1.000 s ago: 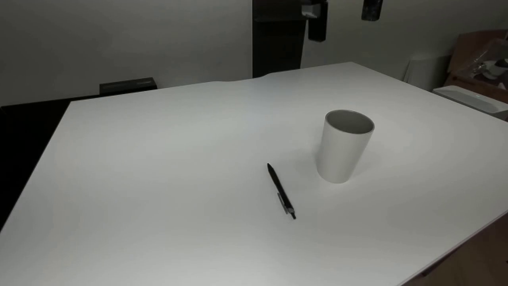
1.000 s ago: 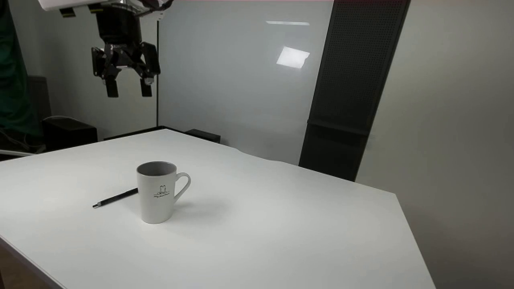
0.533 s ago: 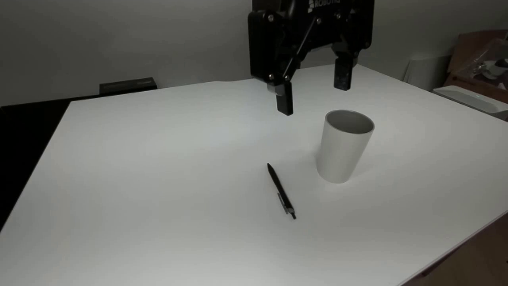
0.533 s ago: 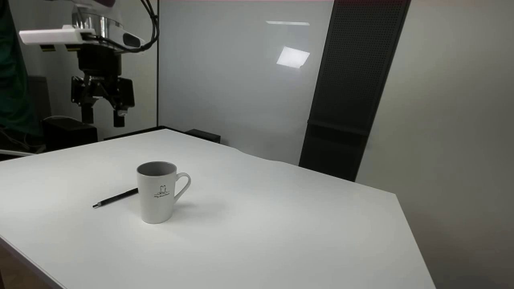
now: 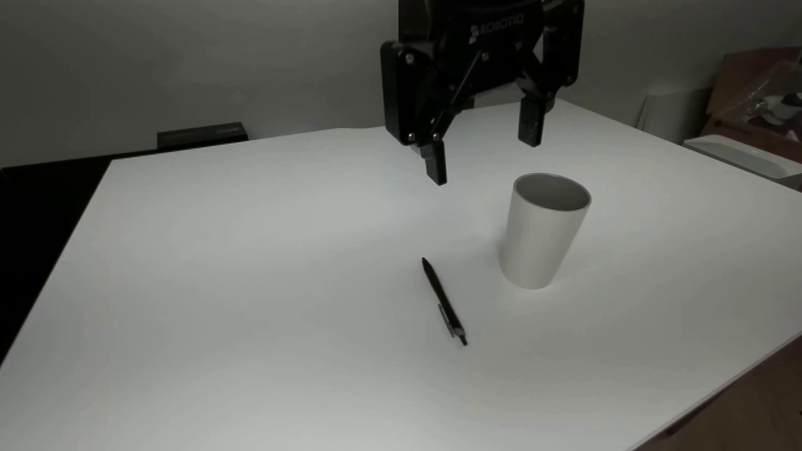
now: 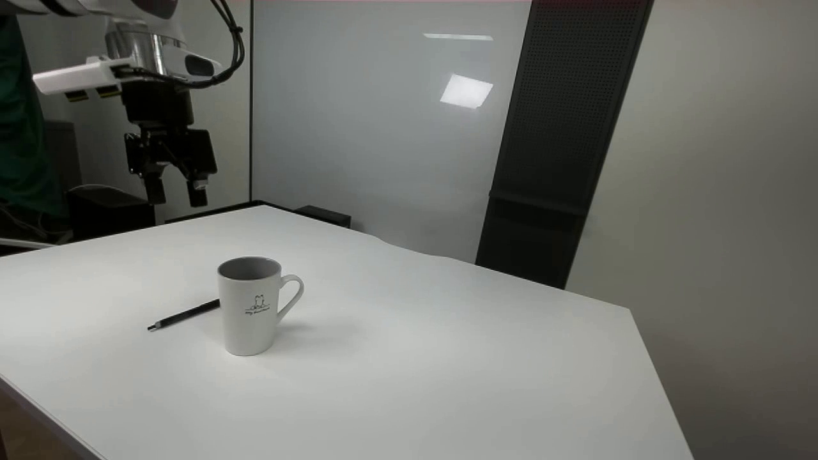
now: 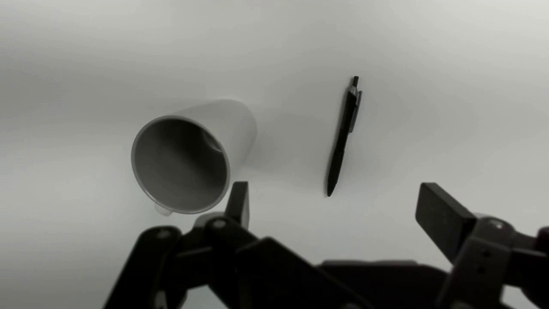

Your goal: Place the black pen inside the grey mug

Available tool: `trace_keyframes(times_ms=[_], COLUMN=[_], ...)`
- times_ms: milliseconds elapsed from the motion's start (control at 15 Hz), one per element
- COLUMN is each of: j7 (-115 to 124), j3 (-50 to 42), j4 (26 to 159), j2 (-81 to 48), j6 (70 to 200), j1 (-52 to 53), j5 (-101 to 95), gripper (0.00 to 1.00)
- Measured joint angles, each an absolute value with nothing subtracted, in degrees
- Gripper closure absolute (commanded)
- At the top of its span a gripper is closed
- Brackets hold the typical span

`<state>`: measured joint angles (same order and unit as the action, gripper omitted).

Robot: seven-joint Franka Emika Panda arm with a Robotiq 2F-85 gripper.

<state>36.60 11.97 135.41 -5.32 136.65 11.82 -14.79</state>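
Note:
The black pen lies flat on the white table, seen in both exterior views point(image 5: 443, 300) point(image 6: 186, 315) and in the wrist view point(image 7: 342, 137). The grey mug stands upright beside it, apart from it point(image 5: 540, 244) point(image 6: 241, 329); it also shows in the wrist view point(image 7: 238, 124). In an exterior view the mug hides one end of the pen and shows its handle and a small print. My gripper is open and empty above the table, in both exterior views point(image 5: 484, 163) point(image 6: 177, 201). In the wrist view the pen's tip points between the open fingers point(image 7: 334, 189); the mug is left.
The white table point(image 5: 250, 282) has a wavy far edge. A flat black box point(image 5: 202, 134) sits beyond that edge. A cardboard box point(image 5: 730, 78) stands beyond the table's right side in an exterior view. A dark perforated panel point(image 6: 562, 140) stands behind the table.
My open gripper has come down toward the table over the last second, mostly in the first half. Since then it has lowered slightly and tilted. The pen and mug have not moved.

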Motion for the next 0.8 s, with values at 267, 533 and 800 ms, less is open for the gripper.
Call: trace_keyframes(times_ms=[267, 533, 800], j7=[47.3, 51.2, 47.3], j3=[10.9, 8.9, 7.1], j4=[136.1, 135.9, 135.7], j2=[-9.2, -15.0, -21.6], j6=[139.4, 143.8, 153.3], j1=[13.8, 15.5, 15.3], j5=[-20.7, -22.3, -18.9], gripper=[0.0, 0.0, 0.0])
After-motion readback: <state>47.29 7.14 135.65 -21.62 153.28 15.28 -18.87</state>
